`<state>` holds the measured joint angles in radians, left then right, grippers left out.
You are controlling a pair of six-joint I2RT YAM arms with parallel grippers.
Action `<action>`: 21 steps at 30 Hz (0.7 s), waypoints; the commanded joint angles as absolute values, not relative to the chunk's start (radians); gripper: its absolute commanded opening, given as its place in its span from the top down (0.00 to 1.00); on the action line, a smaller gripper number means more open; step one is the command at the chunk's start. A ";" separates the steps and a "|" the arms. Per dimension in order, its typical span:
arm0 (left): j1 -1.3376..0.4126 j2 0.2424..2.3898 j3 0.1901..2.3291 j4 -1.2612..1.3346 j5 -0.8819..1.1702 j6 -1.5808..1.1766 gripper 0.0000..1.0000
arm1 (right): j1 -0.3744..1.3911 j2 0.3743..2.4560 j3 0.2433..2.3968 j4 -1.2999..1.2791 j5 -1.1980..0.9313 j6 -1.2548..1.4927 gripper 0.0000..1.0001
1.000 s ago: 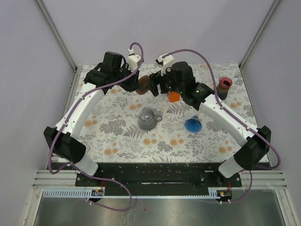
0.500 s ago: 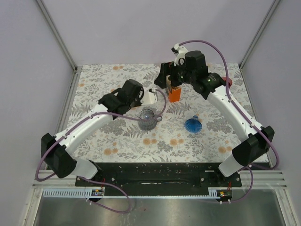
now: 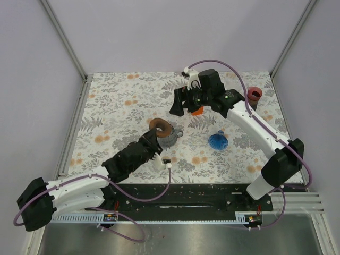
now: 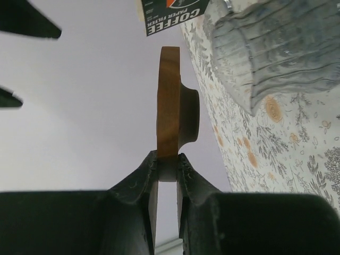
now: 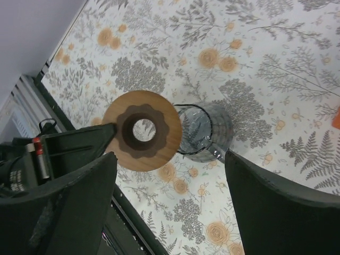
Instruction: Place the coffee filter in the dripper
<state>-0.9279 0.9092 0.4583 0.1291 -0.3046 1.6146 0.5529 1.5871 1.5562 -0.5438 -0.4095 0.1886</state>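
I have the left gripper [image 3: 153, 137] clamped on the rim of a wooden ring [image 3: 160, 126]. In the left wrist view both fingers [image 4: 139, 178] press the ring's [image 4: 170, 101] edge. The ring lies roughly flat, face up, just to the left of the glass dripper [image 3: 170, 136] and overlapping its rim from above. The left wrist view shows a gap between the ring and the glass dripper [image 4: 281, 48], so they are apart.

The glass dripper stands on the floral table [image 3: 117, 106]. Behind it and slightly right sits the orange filter box [image 3: 197, 110], partly covered by the right gripper [image 3: 184, 102], which hangs over it. The same box [image 4: 172, 13] shows its "coffee paper filter" label in the left wrist view.

My right gripper [image 5: 169, 159] has its jaws spread wide and holds nothing; its camera looks down on the ring [image 5: 164, 146] and the glass dripper [image 5: 204, 130].

To the right of the glass dripper stands a blue cone [image 3: 218, 141]. Far right and behind is a maroon cup [image 3: 254, 95].
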 commanded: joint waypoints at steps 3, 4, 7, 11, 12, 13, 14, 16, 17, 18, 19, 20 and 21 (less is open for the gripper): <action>-0.933 0.891 0.319 0.645 -0.203 1.845 1.00 | 0.681 1.611 1.562 -0.567 -0.382 0.081 0.06; -0.934 0.896 0.305 0.673 -0.198 1.854 1.00 | 0.690 1.624 1.572 -0.581 -0.370 0.078 0.05; -0.934 0.896 0.273 0.732 -0.181 1.876 1.00 | 0.707 1.673 1.601 -0.623 -0.328 0.054 0.04; -0.934 0.867 0.253 0.733 -0.147 1.876 1.00 | 0.710 1.730 1.650 -0.638 -0.318 0.049 0.08; -0.934 0.864 0.250 0.730 -0.146 1.875 1.00 | 0.712 1.742 1.672 -0.644 -0.307 0.049 0.11; -0.934 0.861 0.250 0.726 -0.147 1.871 1.00 | 0.712 1.750 1.686 -0.649 -0.290 0.051 0.13; -0.934 0.859 0.252 0.723 -0.150 1.870 1.00 | 0.710 1.755 1.698 -0.646 -0.282 0.051 0.16; -0.934 0.856 0.255 0.722 -0.153 1.862 1.00 | 0.712 1.767 1.709 -0.644 -0.282 0.051 0.24; -0.934 0.856 0.256 0.723 -0.156 1.862 1.00 | 0.712 1.775 1.712 -0.646 -0.282 0.049 0.28; -0.934 0.854 0.258 0.721 -0.156 1.861 1.00 | 0.712 1.781 1.713 -0.647 -0.290 0.051 0.33; -0.934 0.856 0.259 0.719 -0.158 1.861 1.00 | 0.710 1.784 1.713 -0.650 -0.293 0.051 0.40; -0.936 0.857 0.261 0.719 -0.163 1.861 1.00 | 0.712 1.789 1.713 -0.653 -0.293 0.052 0.46; -0.934 0.861 0.261 0.718 -0.172 1.858 1.00 | 0.712 1.790 1.715 -0.655 -0.290 0.051 0.53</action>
<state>-0.9310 0.8768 0.2508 0.6231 -0.1837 1.8519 0.7185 1.7817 1.6665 -0.6563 -0.3309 0.0673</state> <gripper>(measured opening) 0.177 0.575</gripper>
